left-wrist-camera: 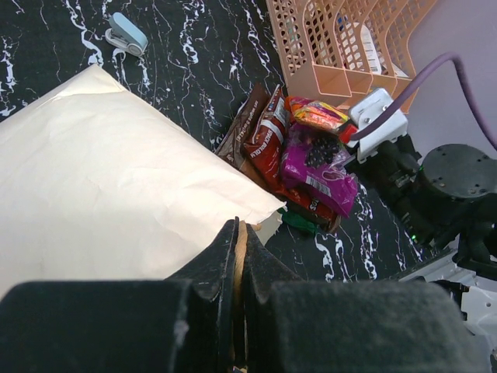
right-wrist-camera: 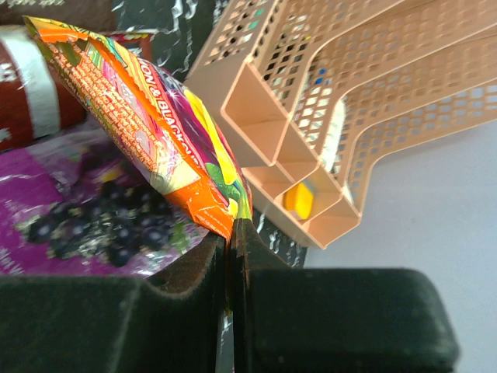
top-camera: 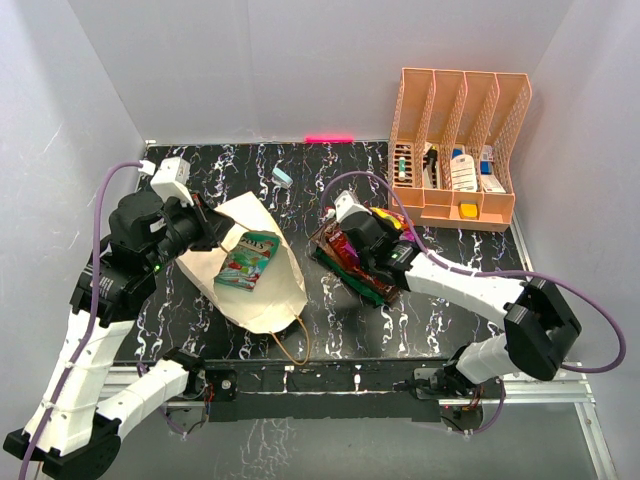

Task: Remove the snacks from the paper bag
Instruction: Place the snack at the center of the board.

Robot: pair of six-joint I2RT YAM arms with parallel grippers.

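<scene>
Placement step: right gripper [right-wrist-camera: 231, 241] pinches an orange-yellow packet [right-wrist-camera: 147, 124] over the right-hand pile [top-camera: 352, 265]; left gripper [left-wrist-camera: 239, 233] clamps a handle of the paper bag [left-wrist-camera: 101, 179]. Next, release, then fetch the teal packet [top-camera: 247, 260].

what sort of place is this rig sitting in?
Most likely a lab test booth, not a home: plain white walls box in a black marbled table, two arms are bolted to its near edge, and the props look staged, a bag, snacks and an orange rack.
</scene>
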